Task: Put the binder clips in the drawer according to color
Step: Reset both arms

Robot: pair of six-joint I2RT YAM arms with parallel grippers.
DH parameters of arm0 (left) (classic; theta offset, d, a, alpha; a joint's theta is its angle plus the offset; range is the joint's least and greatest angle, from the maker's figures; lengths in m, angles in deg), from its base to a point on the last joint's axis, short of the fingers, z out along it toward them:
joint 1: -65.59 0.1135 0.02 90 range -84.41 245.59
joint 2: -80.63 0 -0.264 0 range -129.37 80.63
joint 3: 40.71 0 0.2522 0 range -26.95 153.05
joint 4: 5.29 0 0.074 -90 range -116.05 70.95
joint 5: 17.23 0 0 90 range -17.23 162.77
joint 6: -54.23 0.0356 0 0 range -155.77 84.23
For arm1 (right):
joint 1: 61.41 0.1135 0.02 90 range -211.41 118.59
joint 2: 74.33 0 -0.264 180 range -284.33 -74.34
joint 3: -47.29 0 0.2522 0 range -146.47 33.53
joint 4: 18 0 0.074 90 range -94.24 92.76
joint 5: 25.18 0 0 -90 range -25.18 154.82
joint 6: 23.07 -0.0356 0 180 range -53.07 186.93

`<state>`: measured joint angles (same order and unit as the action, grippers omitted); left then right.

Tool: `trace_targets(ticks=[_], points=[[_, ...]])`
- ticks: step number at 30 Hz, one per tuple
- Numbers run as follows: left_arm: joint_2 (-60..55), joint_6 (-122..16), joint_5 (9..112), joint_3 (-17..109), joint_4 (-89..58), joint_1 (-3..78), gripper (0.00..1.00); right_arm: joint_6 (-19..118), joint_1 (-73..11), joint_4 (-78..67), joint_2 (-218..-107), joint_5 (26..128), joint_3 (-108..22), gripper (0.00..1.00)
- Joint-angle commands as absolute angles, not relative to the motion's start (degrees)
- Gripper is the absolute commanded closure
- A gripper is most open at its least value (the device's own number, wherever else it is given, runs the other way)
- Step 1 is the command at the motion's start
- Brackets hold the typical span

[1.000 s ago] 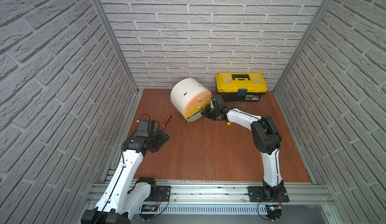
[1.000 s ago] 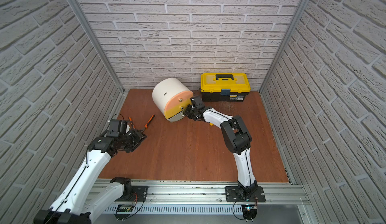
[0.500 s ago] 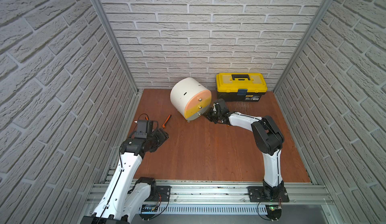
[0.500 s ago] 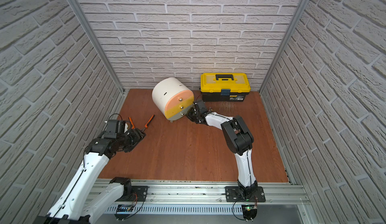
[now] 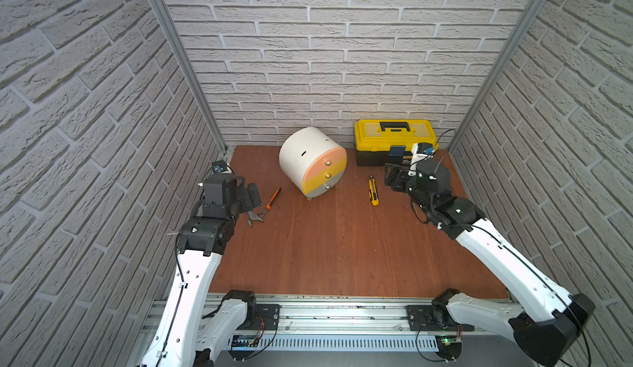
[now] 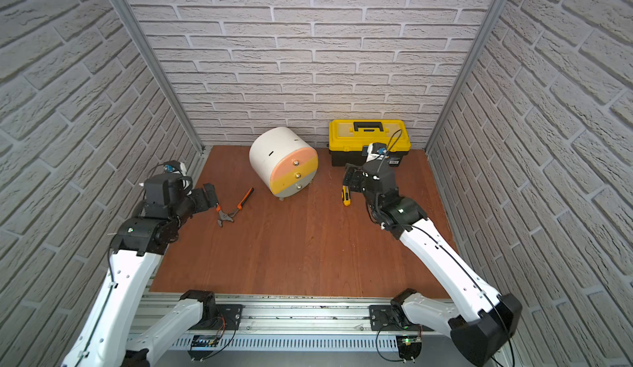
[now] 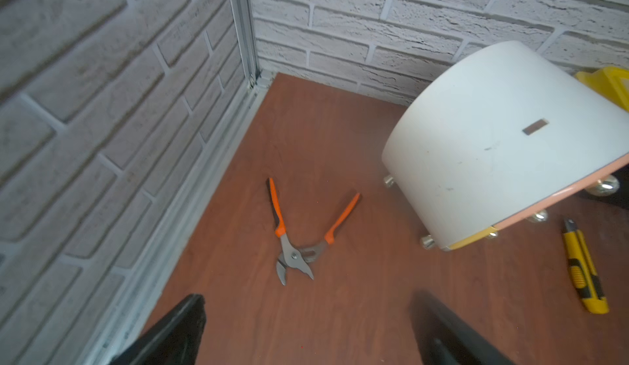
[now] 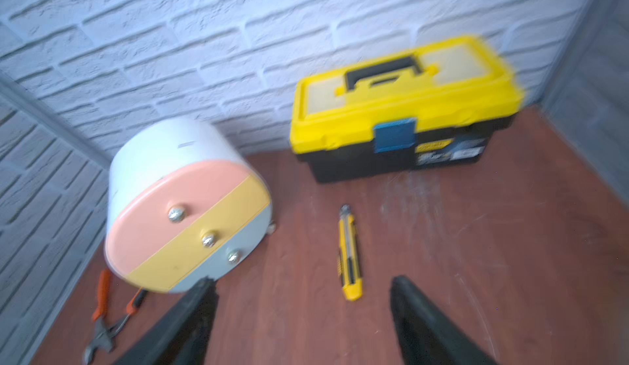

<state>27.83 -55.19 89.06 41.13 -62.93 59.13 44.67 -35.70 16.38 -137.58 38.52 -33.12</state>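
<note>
1. The drawer (image 6: 283, 166), a white barrel-shaped cabinet, stands on the worktop (image 6: 308, 245) near the back wall; its peach, yellow and grey fronts are all shut.
2. A yellow-and-black toolbox (image 6: 369, 141) sits just right of the drawer, its lid closed.
3. A yellow knife (image 6: 346, 196) lies right of the drawer, with the right hand (image 6: 352, 178) high above the table, jaws apart.
4. Orange-handled pliers (image 6: 234, 209) lie left of the drawer, the left hand (image 6: 209, 194) near them, holding nothing.

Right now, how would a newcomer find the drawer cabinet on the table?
Look along the back brick wall. Left of the yellow toolbox stands the drawer cabinet, a white barrel. Only it has peach, yellow and grey fronts with round knobs.
</note>
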Motion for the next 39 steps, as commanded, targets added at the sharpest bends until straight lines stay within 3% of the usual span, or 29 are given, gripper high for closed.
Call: trace_targets(ticks=[1,3,5,8,13,15,18,25,31,34,39], points=[[24.1,-46.0,95.2,45.0,-59.4,59.5,0.02,59.6,-35.9,18.4,-137.8,21.8,-30.7,0.05],[21.1,-46.5,95.7,47.0,-59.9,59.5,0.02,65.4,-36.0,12.7,-137.5,18.6,-27.8,0.10],[17.8,-47.7,95.6,48.3,-60.2,59.5,0.02,66.3,-36.9,11.9,-137.0,18.1,-26.6,0.02],[13.8,-50.8,96.3,48.9,-60.1,59.6,0.01,66.2,-40.0,7.4,-133.9,21.7,-19.9,0.00],[16.4,-48.8,92.5,37.9,-48.7,62.2,0.01,65.5,-44.9,-9.1,-129.4,25.7,-2.9,0.02],[17.5,-48.1,96.8,32.2,-45.4,62.4,0.01,65.3,-46.2,-13.4,-130.0,25.3,1.3,0.02],[18.8,-50.0,96.9,24.0,-40.3,65.4,0.02,65.3,-48.2,-22.2,-132.8,25.8,6.4,0.01],[18.1,-47.3,89.9,4.8,-11.1,71.7,0.02,64.5,-52.3,-40.2,-145.7,29.2,11.3,0.02],[4.1,-42.9,87.4,1.4,9.0,72.1,0.02,66.8,-53.7,-54.0,-158.3,32.0,12.0,0.03],[-2.1,-43.1,85.1,2.4,12.9,71.9,0.05,67.5,-53.9,-50.6,-158.7,35.2,10.2,0.12],[-5.9,-39.0,88.2,-0.9,22.7,67.8,0.02,68.4,-54.2,-59.5,-157.9,39.2,15.8,0.09]])
